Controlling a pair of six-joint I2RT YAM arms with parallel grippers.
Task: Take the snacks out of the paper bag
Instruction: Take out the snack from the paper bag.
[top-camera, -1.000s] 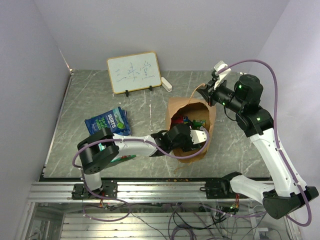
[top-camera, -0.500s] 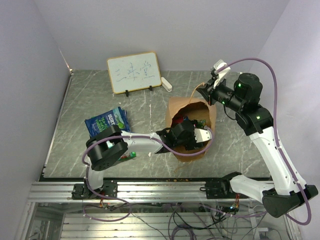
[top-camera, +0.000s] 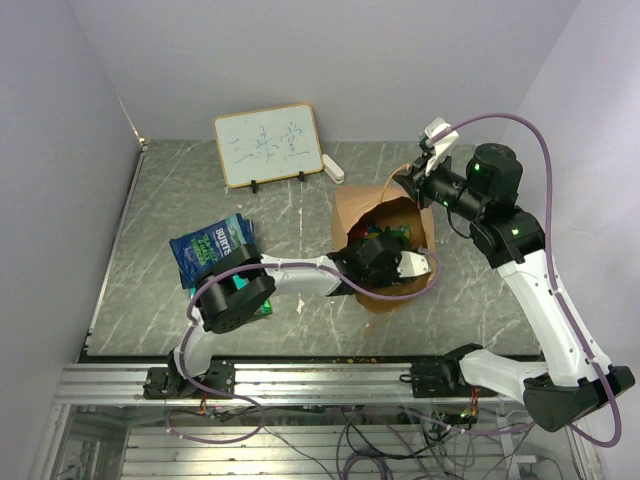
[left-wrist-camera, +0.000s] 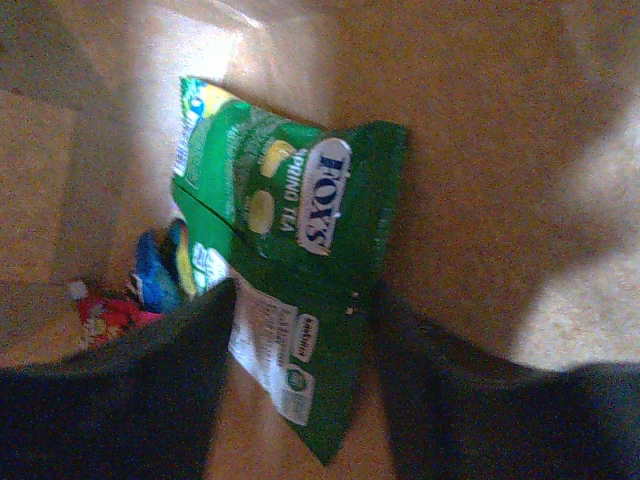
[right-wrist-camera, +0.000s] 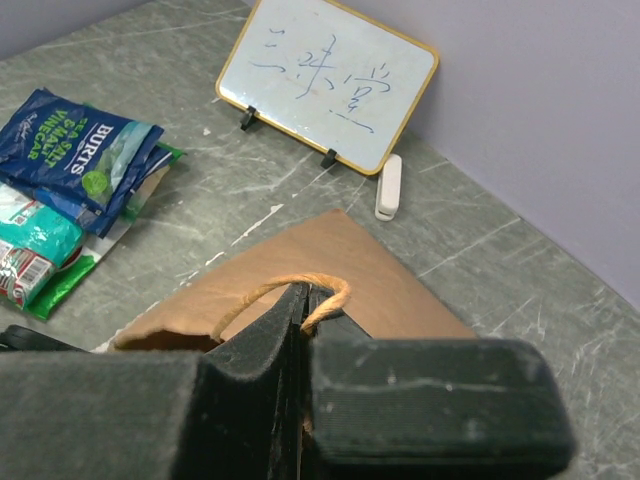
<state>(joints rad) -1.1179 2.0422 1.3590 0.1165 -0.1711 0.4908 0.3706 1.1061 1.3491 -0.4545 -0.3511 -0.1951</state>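
right jaws pinch the creased brown kraft paper bag's (right-wrist-camera: 340, 250) twisted loop handle (right-wrist-camera: 262, 288) to prop it open, so the left jaws, spread, can straddle that shiny green packet (left-wrist-camera: 290, 300)

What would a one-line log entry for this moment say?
left jaws: open astride green packet inside paper bag | right jaws: shut on bag handle | blue packet: out, on table

The paper bag (top-camera: 347, 212) is sitting right of the tabletop's centre, with snack packets (left-wrist-camera: 290, 250) lying inside it. More packets (top-camera: 215, 247) are lying stacked near the left edge. A board (top-camera: 268, 145) is standing at the far edge, an eraser (top-camera: 333, 168) lying just right of it.
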